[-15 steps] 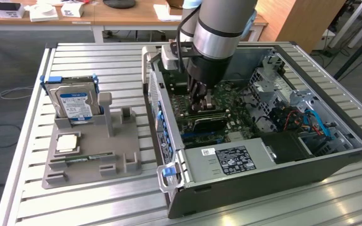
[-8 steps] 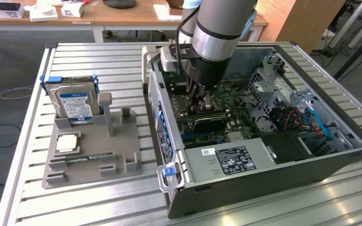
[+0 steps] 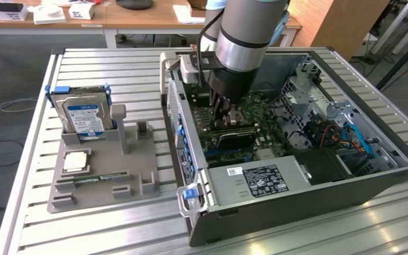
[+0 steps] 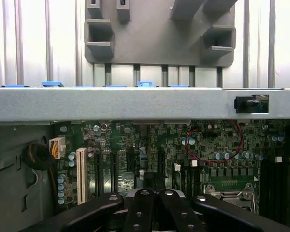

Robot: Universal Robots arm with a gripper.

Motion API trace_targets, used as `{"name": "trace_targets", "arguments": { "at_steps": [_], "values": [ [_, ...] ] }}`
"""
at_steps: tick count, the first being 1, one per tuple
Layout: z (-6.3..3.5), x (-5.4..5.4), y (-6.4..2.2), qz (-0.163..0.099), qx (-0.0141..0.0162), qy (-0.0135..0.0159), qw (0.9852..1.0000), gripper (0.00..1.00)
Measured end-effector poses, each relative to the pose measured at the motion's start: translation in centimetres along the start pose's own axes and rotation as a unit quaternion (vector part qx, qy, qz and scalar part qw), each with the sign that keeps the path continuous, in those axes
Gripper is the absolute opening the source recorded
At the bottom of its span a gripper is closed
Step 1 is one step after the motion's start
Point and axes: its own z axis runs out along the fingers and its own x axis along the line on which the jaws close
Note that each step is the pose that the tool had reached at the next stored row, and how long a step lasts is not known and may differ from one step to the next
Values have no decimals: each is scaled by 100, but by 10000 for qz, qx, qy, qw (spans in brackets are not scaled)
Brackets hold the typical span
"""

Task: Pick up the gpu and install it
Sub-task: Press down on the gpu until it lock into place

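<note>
The arm reaches down into the open computer case (image 3: 374, 180), which lies on its side on the slatted metal tabletop (image 3: 91, 234) toward the exterior view's right edge. The fingers (image 4: 140, 208) are closed tight and sit low over the green motherboard (image 3: 264, 114), among the expansion slots. Directly under them lies the gpu (image 3: 234, 137), a dark flat card resting across the board near the middle of the case; whether the fingers actually pinch it cannot be told. In the wrist view the closed black fingers hang above the slots, with a white slot (image 4: 80, 175) beside them and the grey case wall (image 4: 135, 104) beyond. On the tabletop's other side, toward the exterior view's left edge, a grey parts holder (image 3: 104, 175) carries an upright hard drive (image 3: 85, 116) with a blue-and-white label.
</note>
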Motion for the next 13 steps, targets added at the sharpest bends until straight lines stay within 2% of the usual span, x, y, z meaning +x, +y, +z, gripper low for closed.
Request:
{"name": "trace_targets", "arguments": {
  "at_steps": [13],
  "values": [
    [65,-5,-2,0,1,-2,10000,11]
  ]
}}
